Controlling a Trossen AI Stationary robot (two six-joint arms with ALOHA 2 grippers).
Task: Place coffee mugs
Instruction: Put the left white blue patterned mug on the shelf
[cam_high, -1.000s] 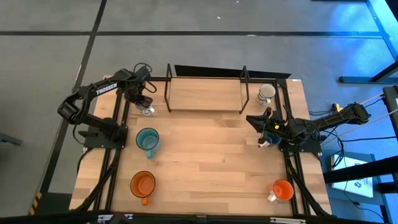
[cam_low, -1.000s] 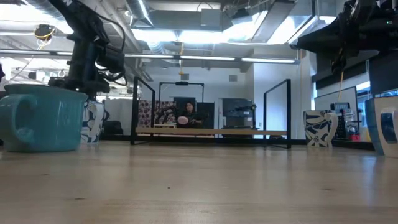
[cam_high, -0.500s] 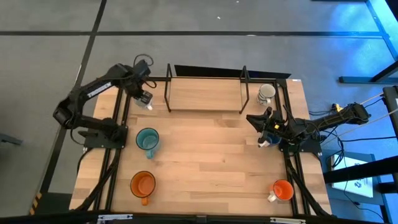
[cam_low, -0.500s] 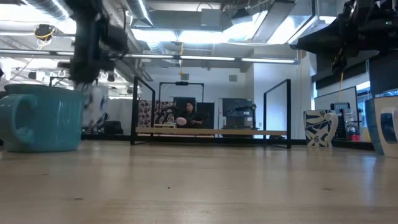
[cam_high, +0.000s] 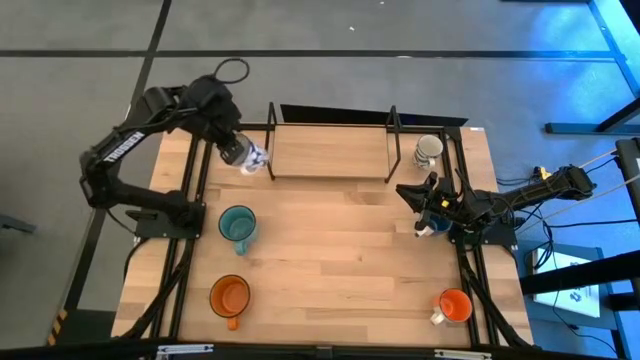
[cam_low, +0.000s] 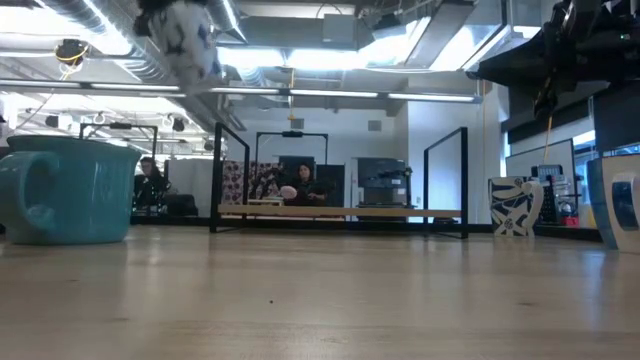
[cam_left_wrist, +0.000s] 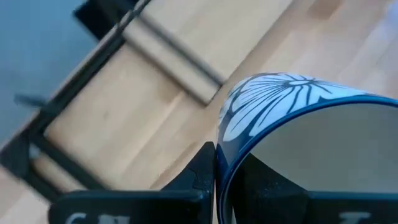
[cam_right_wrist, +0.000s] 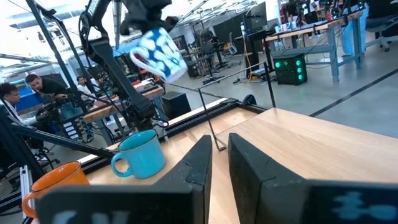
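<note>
My left gripper (cam_high: 240, 152) is shut on a white mug with a blue pattern (cam_high: 250, 158), held high beside the left post of the wooden rack (cam_high: 330, 153); the mug shows up in the air in the low view (cam_low: 185, 35) and the right wrist view (cam_right_wrist: 158, 53). The teal mug (cam_high: 238, 225), two orange mugs (cam_high: 229, 296) (cam_high: 454, 305) and a white-grey mug (cam_high: 429, 150) stand on their bases on the table. The dark blue mug (cam_high: 432, 229) is partly hidden under my right gripper (cam_high: 415, 205), which is slightly open and hovers at the right edge. My left gripper holds the patterned mug by its rim (cam_left_wrist: 219, 146), one finger (cam_left_wrist: 202, 174) outside the wall and the other inside the cup. The mug is lifted clear of the table and sits tilted (cam_right_wrist: 158, 53) in the hold.
The rack's black upright frames (cam_high: 270, 140) (cam_high: 394, 140) flank its wooden shelf at the far edge. Bare wood lies mid-table (cam_high: 340, 250). People are at desks beyond the table (cam_low: 300, 185) (cam_right_wrist: 37, 87).
My left gripper has risen from the table's far left corner, carrying the patterned mug up off the wood and to the right, toward the rack's left post. The mug, upright on the table before, now hangs high and tilted. The right arm kept still.
</note>
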